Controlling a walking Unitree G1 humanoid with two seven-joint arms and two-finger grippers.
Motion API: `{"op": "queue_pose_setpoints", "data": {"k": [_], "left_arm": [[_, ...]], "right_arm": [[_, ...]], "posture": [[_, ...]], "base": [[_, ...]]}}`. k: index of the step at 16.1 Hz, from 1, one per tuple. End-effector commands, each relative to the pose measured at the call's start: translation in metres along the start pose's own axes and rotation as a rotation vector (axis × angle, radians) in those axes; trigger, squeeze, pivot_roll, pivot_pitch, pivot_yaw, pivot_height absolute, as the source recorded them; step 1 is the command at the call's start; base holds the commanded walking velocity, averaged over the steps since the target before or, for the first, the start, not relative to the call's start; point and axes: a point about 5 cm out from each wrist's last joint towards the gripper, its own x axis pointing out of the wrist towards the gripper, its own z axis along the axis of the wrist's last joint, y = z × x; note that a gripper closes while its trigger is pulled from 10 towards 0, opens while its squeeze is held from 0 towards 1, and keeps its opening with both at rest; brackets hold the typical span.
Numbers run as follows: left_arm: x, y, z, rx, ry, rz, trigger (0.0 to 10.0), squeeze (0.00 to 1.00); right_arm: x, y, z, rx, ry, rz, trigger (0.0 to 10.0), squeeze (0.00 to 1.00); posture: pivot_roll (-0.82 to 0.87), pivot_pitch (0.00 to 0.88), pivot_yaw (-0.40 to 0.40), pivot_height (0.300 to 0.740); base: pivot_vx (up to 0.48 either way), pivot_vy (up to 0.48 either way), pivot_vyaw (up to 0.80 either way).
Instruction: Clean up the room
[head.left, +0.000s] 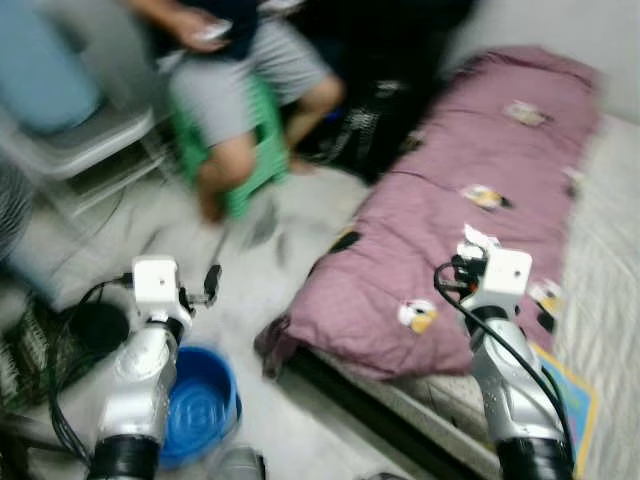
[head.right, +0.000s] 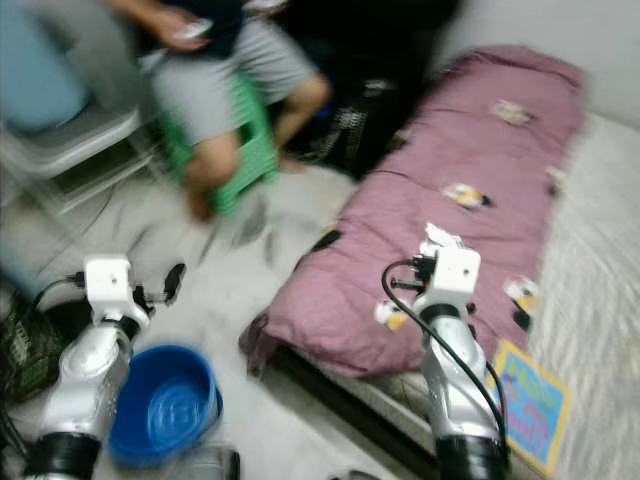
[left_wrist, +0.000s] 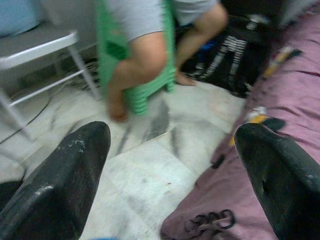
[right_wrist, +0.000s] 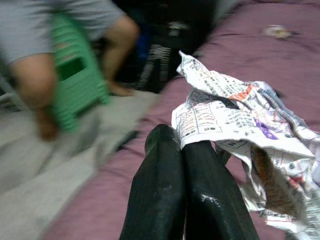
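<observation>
Right wrist view: right end effector (right_wrist: 181, 142) clamped on crumpled paper (right_wrist: 240, 125) over purple blanket (right_wrist: 125, 200).

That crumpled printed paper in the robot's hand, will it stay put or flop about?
The crumpled paper is thin and creased, so it probably sags and flutters. It looks light, so the shut right hand likely keeps it, though only an edge is pinched and it might tear or slip.

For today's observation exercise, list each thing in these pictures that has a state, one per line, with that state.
Left gripper: open, holding nothing, above the floor.
Right gripper: shut on the crumpled paper, above the purple blanket.
Blue basin: upright on the floor.
Green stool: a person sits on it.
</observation>
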Motion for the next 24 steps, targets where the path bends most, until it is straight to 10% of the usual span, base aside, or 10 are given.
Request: {"op": "queue_pose_setpoints", "data": {"k": [1, 24], "left_arm": [[0.0009, 0.0005, 0.0026, -0.01, -0.006, 0.012, 10.0, 0.0], [-0.0036, -0.004, 0.0059, 0.003, -0.014, 0.006, 10.0, 0.0]], "right_arm": [[0.0008, 0.0011, 0.0009, -0.007, 0.0, 0.009, 10.0, 0.0], [0.001, 0.0026, -0.0037, -0.002, 0.028, 0.009, 10.0, 0.0]], "posture": [[-0.02, 0.055, -0.043, 0.74], [-0.01, 0.056, -0.037, 0.74]], "base": [[0.0, 0.0, 0.8], [0.0, 0.0, 0.8]]}}
